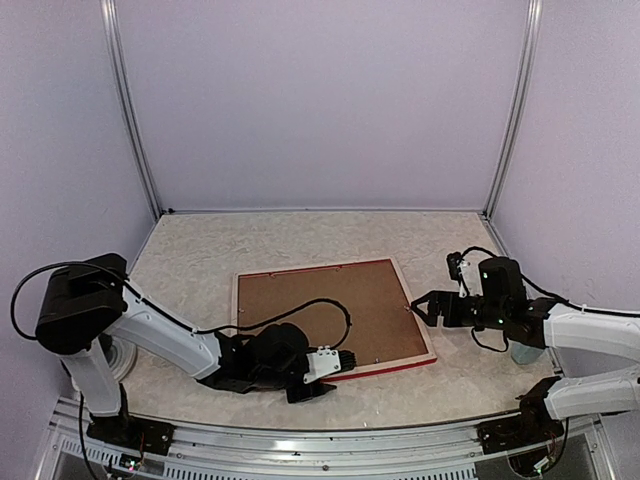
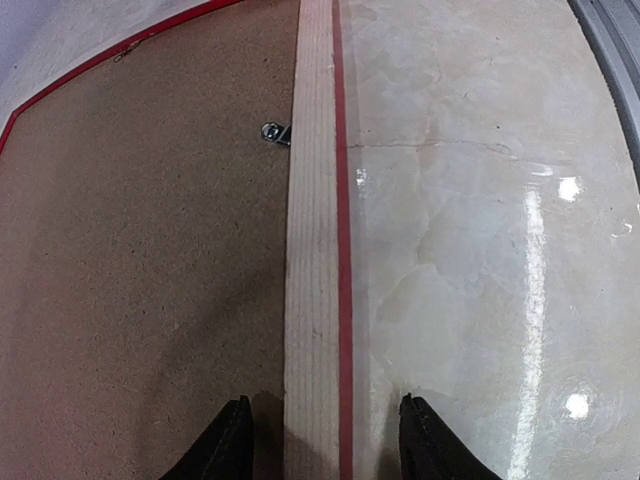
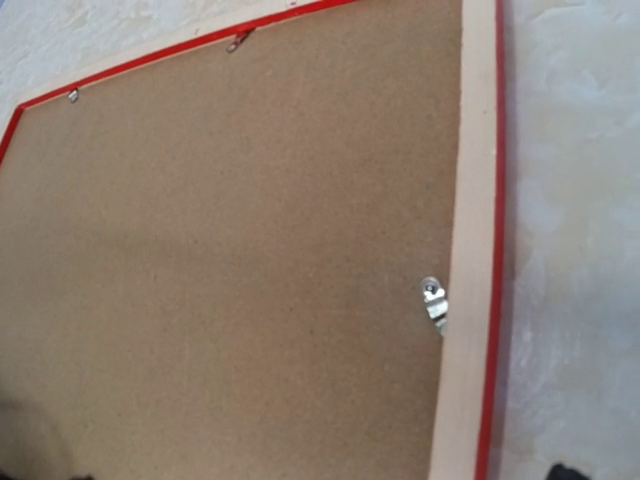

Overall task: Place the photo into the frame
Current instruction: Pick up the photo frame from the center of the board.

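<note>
Frame [image 1: 400, 364] lies face down in the middle of the top view, brown board [image 1: 320, 315] upward.
Left gripper [image 2: 318, 440] straddles the frame's lower rail, claw half-spread with a gap on each side, holding nothing. Right gripper [image 1: 420, 308] sits just beside the right rail, claw wide and empty. A metal clip [image 3: 434, 300] sits at that rail's inner edge. Pale table [image 1: 250, 240] lies beneath.

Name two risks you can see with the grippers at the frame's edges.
1. The left gripper straddles one narrow rail of the frame; a pinch there may slip or tilt it.
2. The right gripper, open beside the right rail, might nudge the frame sideways.
</note>
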You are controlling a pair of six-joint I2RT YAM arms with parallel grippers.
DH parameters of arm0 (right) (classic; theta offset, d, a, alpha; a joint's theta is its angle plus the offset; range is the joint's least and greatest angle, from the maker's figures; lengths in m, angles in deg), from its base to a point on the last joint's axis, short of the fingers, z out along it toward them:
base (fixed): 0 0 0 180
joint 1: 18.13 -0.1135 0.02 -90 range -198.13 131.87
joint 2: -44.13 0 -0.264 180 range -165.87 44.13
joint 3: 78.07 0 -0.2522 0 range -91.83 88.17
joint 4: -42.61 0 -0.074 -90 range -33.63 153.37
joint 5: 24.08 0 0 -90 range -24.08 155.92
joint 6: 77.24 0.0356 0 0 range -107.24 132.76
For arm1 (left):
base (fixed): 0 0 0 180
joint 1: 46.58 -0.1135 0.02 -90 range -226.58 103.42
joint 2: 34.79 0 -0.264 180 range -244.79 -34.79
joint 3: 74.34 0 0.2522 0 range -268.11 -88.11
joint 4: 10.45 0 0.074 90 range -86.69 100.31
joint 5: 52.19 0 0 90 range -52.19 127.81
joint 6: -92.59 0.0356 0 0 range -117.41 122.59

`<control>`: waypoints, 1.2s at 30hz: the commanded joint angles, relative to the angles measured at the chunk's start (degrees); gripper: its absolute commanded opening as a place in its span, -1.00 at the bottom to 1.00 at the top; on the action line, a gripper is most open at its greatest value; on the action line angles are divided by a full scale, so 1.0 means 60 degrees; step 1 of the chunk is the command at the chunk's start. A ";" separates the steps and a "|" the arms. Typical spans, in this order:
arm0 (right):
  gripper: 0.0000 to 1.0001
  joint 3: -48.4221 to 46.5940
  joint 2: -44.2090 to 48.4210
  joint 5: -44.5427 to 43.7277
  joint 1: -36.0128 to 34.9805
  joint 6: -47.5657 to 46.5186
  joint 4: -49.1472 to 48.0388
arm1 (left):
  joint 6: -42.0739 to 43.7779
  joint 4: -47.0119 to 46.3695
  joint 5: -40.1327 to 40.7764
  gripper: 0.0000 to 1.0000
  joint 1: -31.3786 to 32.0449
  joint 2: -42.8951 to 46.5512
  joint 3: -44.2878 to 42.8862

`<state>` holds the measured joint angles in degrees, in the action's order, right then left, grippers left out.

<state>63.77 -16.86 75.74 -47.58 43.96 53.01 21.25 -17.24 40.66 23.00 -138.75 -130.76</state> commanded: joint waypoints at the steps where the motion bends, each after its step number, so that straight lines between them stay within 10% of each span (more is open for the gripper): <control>1: 0.94 0.0119 0.0085 -0.0013 0.0132 0.0069 -0.0093 | -0.0197 0.0405 -0.0407 -0.12 -0.0241 -0.0195 -0.0288; 14: 0.89 0.0133 -0.0176 0.0498 0.0177 0.0316 -0.0079 | -0.0360 0.1036 -0.1033 -0.98 -0.0404 -0.0239 -0.0704; 36: 0.80 0.1191 -0.0854 0.3465 0.0802 0.2838 -0.1786 | -0.0502 0.1565 0.0449 -1.00 -0.0028 0.1960 -0.0818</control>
<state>68.90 -19.94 89.58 -44.26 55.15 49.01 17.03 -4.07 40.29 22.02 -130.82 -134.45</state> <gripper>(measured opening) 0.917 0.132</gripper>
